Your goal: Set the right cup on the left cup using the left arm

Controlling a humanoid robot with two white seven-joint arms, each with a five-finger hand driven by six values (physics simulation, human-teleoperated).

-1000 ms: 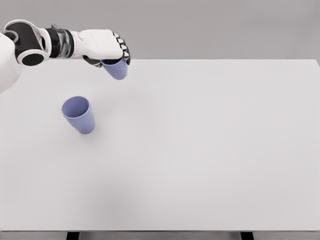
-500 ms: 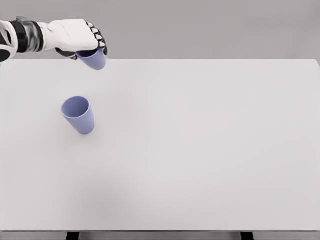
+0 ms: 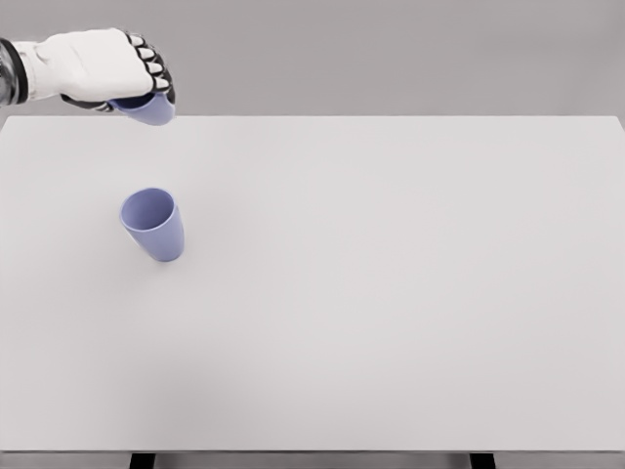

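From the head view, the left hand (image 3: 98, 66) comes in from the upper left corner, held above the far left edge of the white worktop (image 3: 391, 293). Its fingers (image 3: 154, 70) are curled tightly around a lavender-blue cup (image 3: 148, 110), of which only the lower part shows beneath the palm and knuckles; the rest is hidden inside the grip. The held cup hangs in the air, clear of the worktop surface, with its visible end pointing down and slightly toward the right.

The second cup (image 3: 153, 225), the same lavender-blue, stands on the worktop nearer the camera, in the left part of the surface. It is upright, with its open mouth facing up, and nothing touches it. The held cup is well apart from it, farther back and higher, roughly in line above it in the picture.

Two dark legs (image 3: 143, 459) of the worktop show at the bottom edge.
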